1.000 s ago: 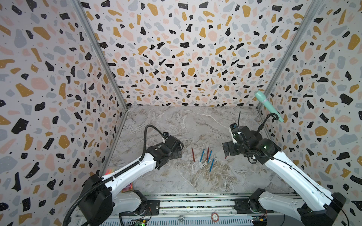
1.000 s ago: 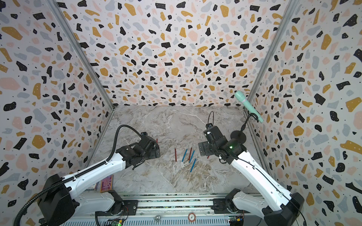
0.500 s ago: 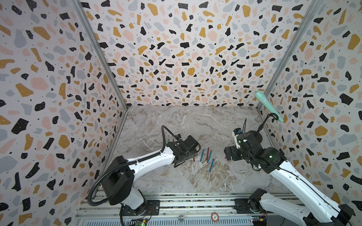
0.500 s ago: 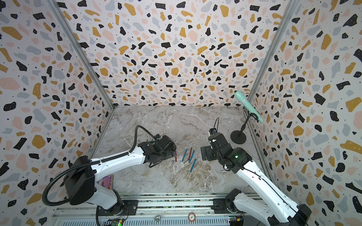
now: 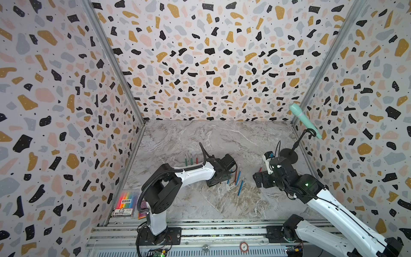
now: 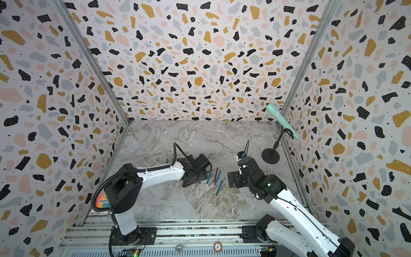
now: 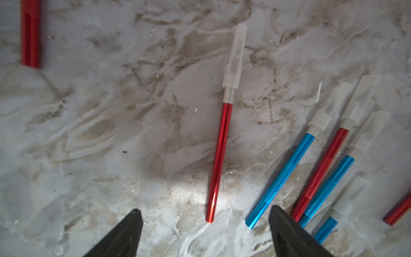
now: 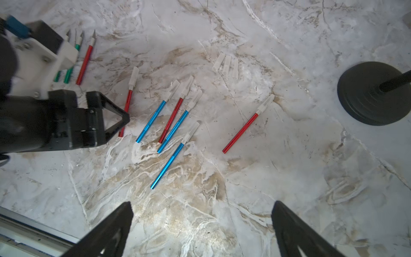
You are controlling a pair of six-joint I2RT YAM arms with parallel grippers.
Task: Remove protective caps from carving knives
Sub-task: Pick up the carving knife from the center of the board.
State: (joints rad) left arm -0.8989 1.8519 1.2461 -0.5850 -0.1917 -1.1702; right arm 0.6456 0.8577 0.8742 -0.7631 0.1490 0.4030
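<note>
**Left tool straddling a lone red knife: where this could slip**

I have the left tool [image 7: 204, 219] low over the tabletop [image 7: 89, 133]. Its jaws are spread, with only the butt end of a red carving knife [image 7: 219, 160] between them and nothing pinched. That knife lies flat, apart from the others, with its translucent cap [image 7: 234, 60] on the end away from my tool. The right tool [image 8: 202, 207] hangs spread and empty, apart from that cap.

The grip looks set to land on the very end of a thin, glossy shaft, so I judge it may roll or pivot out as the jaws come together. One finger [image 7: 287, 229] shows just beside the blue knife [image 7: 281, 178] at the edge of the capped cluster, and I cannot tell whether it clears it. Closing or lifting could drag that knife along and scatter the group.

The cap is pale on pale marble, so the right tool could pinch it off-centre or bump the left tool on the way in. Three bare-bladed knives [image 8: 85, 60] lie close to the left arm, and loose caps [image 8: 225, 64] lie beyond the cluster, so a careless sweep would knock them about
</note>
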